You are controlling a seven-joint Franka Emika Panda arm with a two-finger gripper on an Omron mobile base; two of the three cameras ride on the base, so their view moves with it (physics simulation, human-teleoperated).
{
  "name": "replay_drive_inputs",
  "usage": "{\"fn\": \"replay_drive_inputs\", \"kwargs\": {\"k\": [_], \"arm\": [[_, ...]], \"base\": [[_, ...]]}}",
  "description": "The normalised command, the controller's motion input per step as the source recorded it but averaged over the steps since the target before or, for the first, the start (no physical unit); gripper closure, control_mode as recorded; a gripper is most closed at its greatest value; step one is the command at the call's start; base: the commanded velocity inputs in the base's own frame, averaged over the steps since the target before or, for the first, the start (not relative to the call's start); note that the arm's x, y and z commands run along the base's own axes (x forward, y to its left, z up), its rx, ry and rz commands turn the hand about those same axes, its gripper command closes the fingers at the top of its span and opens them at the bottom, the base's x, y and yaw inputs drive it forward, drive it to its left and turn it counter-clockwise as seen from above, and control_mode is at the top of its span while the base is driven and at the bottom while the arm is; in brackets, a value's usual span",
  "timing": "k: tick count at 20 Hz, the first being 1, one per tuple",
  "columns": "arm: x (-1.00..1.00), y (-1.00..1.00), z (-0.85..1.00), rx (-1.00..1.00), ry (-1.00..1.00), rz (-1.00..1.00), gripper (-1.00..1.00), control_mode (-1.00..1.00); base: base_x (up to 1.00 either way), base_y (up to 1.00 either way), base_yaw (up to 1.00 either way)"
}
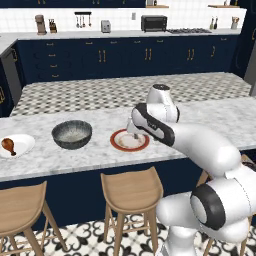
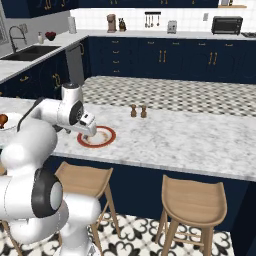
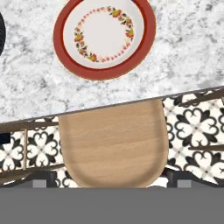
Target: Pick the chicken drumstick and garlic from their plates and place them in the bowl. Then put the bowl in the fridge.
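My jaws are spread wide with nothing in them, hanging short of the red-rimmed plate (image 1: 129, 140), which has no food on it. Left of that plate on the counter (image 1: 210, 120) sits the bowl (image 1: 72, 134). Further left again, the chicken drumstick (image 1: 8, 145) lies on the white plate (image 1: 22, 144).

The counter (image 1: 210, 117) looks like polished marble, white with grey veining. The red-rimmed plate (image 3: 105, 37) at 12 o'clock in the hand view seems glazed ceramic, smooth, with a painted floral ring on cream. The bowl (image 1: 72, 134) has a dark speckled, stone-like outside and a paler matt inside. The chicken drumstick (image 1: 8, 145) is glossy reddish-brown on a smooth white plate (image 1: 22, 145). The stool (image 3: 113, 146) seat is pale, fine-grained wood.
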Motion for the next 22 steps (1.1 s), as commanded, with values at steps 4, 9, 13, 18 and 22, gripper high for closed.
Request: {"fn": "replay_drive_inputs", "kwargs": {"k": [4,9,13,18,22], "arm": [[-0.44,-0.03,0.14,-0.11,-0.11,0.0,-1.0,-1.0],[-0.3,-0.36,0.21,-0.02,-0.03,0.01,-1.0,-1.0],[-0.55,-0.11,0.11,0.0,-0.07,0.01,-1.0,1.0],[0.0,0.0,0.0,0.0,0.0,0.0,-1.0,1.0],[0.0,0.0,0.0,0.0,0.0,0.0,-1.0,1.0]], "base": [[0.0,0.0,0.0],[0.0,0.0,0.0],[-0.14,0.07,0.01],[-0.77,0.86,0.02],[-0.41,1.0,0.0]]}}
